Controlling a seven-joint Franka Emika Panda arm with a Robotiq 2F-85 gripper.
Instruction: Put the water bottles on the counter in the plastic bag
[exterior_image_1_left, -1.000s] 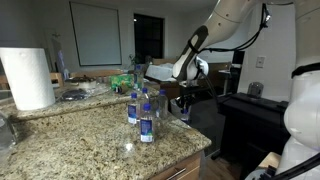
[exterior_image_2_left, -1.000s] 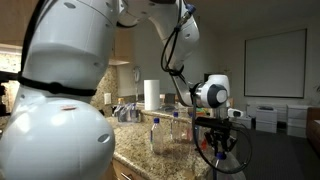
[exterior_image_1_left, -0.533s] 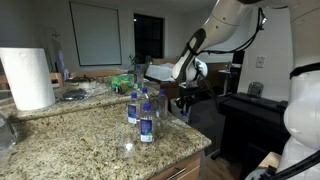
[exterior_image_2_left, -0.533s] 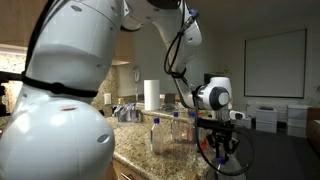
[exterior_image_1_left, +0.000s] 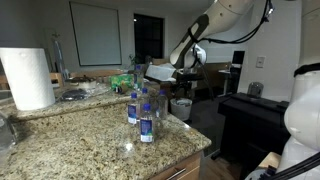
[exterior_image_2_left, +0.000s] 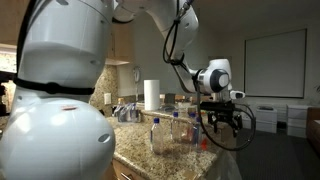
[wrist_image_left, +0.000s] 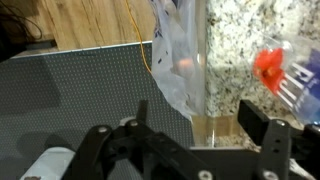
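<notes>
The gripper (wrist_image_left: 193, 120) is released, its jaws spread and apparently empty. In the wrist view the plastic bag (wrist_image_left: 178, 60) is at its 12 o'clock. In an exterior view the water bottles (exterior_image_2_left: 160, 133) stand on the surface (exterior_image_1_left: 90, 140) at its 9 o'clock.

My arm (exterior_image_1_left: 225, 14) comes in from high up. Its white links bend down through a dark joint to my wrist (exterior_image_2_left: 214, 77), a round white housing seen side-on in an exterior view. My bulky white lower links (exterior_image_2_left: 60, 110) fill the near side of that same view. Under the wrist my gripper (exterior_image_2_left: 223, 120) is black and hangs pointing straight down, with thin cables looping around it. Its jaws stand wide apart. In the wrist view my two dark fingers (wrist_image_left: 255, 125) sit at either side of the lower edge, parallel, with a broad gap between them.
</notes>
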